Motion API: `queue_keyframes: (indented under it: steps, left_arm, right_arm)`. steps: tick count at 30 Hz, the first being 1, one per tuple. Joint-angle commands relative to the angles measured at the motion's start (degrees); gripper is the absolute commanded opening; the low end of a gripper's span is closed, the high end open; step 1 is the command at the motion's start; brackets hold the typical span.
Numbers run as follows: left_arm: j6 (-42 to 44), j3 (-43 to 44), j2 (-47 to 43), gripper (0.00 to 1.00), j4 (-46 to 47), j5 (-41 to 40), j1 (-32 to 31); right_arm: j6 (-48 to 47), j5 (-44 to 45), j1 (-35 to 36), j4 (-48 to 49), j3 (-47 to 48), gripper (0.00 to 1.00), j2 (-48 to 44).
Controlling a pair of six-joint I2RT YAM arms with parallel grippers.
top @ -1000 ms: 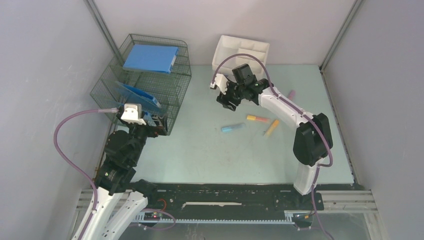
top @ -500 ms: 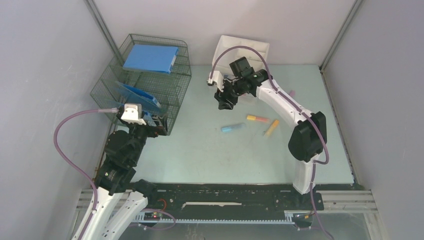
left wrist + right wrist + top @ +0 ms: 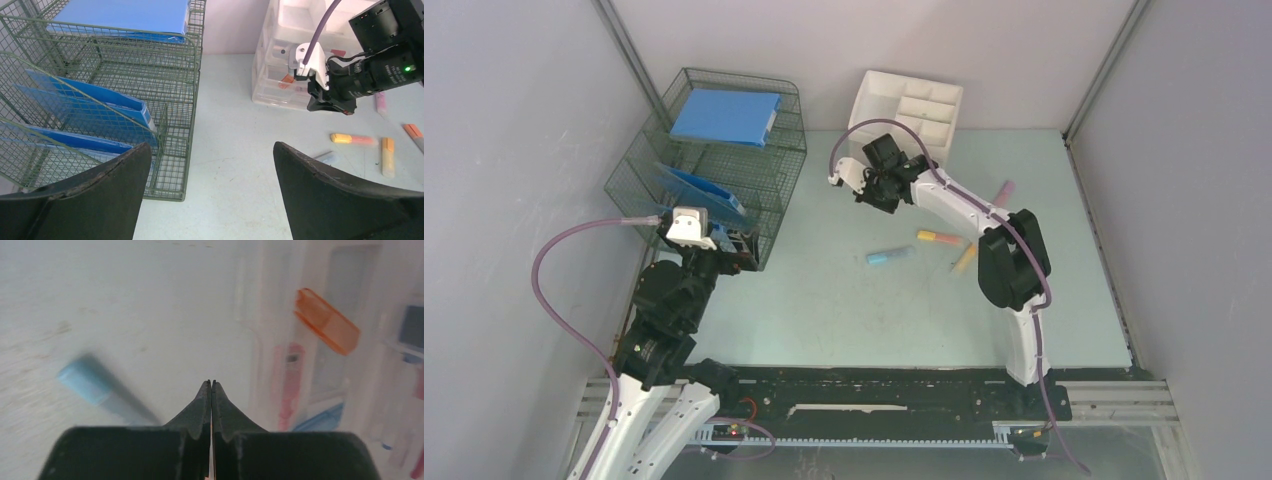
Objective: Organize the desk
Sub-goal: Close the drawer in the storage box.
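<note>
Pale mint-green desk (image 3: 844, 300) filling the floor of the cell, from the black rail (image 3: 874, 385) at the near edge to the back wall. Partly organized, judging by the layout: blue folders (image 3: 724, 117) already filed in the wire rack (image 3: 709, 175) at the far left corner, and small stationery (image 3: 327, 321) already lying in the white compartment tray (image 3: 909, 105) at the far edge. Left to do, most likely: at least a blue marker (image 3: 890, 257), a yellow-orange marker (image 3: 939, 238) and an orange marker (image 3: 965, 258) loose near the middle, plus a pink marker (image 3: 1005, 189) toward the right edge. Right gripper (image 3: 210, 386) hanging just in front of the tray, fingers pressed fully together, nothing between them. Left gripper (image 3: 210, 150) beside the rack near the left edge, spread wide, empty. No brand, label or writing legible anywhere.
</note>
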Motion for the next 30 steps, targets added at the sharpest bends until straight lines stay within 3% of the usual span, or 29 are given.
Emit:
queue_keyframes:
  steps: [1,3,8,15,18,22,27,30]
  left_arm:
    - [1.3,-0.3,0.2,1.0,1.5,-0.9,0.5]
    - [1.3,-0.3,0.3,1.0,1.5,-0.8,0.5]
    - [1.3,-0.3,0.2,1.0,1.5,-0.9,0.5]
    - [1.3,-0.4,0.3,1.0,1.5,-0.8,0.5]
    - [1.3,-0.4,0.3,1.0,1.5,-0.8,0.5]
    - [1.3,-0.4,0.2,1.0,1.5,-0.5,0.5]
    - [1.2,-0.5,0.6,1.0,2.0,1.8,0.5]
    - [0.7,-0.8,0.8,1.0,3.2,5.7,0.5]
  right_arm:
    - [-1.7,15.1,0.0,17.1,-3.7,0.02,-0.7]
    - [-2.3,19.7,-0.2,23.6,-6.5,0.05,-0.9]
    - [-5.1,25.0,-0.3,35.6,-10.8,0.28,-1.4]
    - [-3.8,24.7,-0.7,36.0,-11.7,0.54,-2.3]
    - [-1.9,23.2,-1.0,34.1,-11.7,0.59,-3.3]
    - [2.6,15.3,-0.9,23.8,-11.4,0.64,-7.5]
    - [8.8,-4.9,0.4,5.4,-10.3,0.71,-16.0]
    - [8.9,-16.4,-0.2,-0.7,-12.5,0.73,-22.8]
